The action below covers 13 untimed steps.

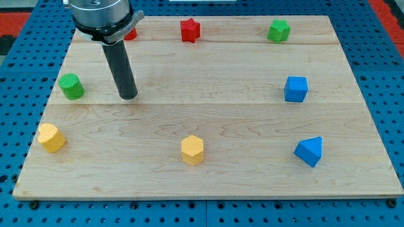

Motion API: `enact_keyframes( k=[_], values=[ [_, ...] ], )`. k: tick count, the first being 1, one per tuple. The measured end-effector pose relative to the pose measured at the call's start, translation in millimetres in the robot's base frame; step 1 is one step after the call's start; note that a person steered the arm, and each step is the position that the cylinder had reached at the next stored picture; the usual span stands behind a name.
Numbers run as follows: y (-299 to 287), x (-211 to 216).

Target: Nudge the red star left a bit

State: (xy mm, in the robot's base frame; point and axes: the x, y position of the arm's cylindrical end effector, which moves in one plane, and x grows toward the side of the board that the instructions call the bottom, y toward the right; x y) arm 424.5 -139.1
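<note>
Single view, looking down at an angle on the counter (208, 120), a pale wooden board on a blue perforated base.

My tip (128, 96) rests on the board in the view's left half, just right of the green cylinder (71, 86) with a clear gap between them. The rod (121, 68) rises from there, leaning slightly to the view's left, to the grey mount at the top left corner.

End effector: nothing that grasps on this rig, only the rod, so there is no released or clenched state to record. The tip touches no block.

Red star (190, 29): near the view's top edge, a little left of centre, sitting flat. It is well apart from my tip, up and to the view's right of it.

A second red block (131, 33) sits to the view's left of the star, mostly hidden behind the mount; I cannot tell its shape.

Other blocks:
- green block (278, 30), top right, faceted; exact shape unclear.
- blue cube (295, 89), right side, mid height.
- blue wedge (309, 151), lower right, below the cube.
- yellow hexagonal block (192, 150), bottom centre.
- another yellow block (51, 137), lower left near the board's edge, below the green cylinder.

All blocks stand apart from one another.
</note>
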Motion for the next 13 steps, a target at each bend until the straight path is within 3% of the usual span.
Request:
enact_keyframes(
  k=[5,6,7,8,12,13],
  values=[
    [-6.8,-2.7],
    [9.7,-3.5],
    [107.6,-35.6],
    [147.9,-47.4],
    [150.9,-51.1],
    [157.9,-124.4]
  ],
)
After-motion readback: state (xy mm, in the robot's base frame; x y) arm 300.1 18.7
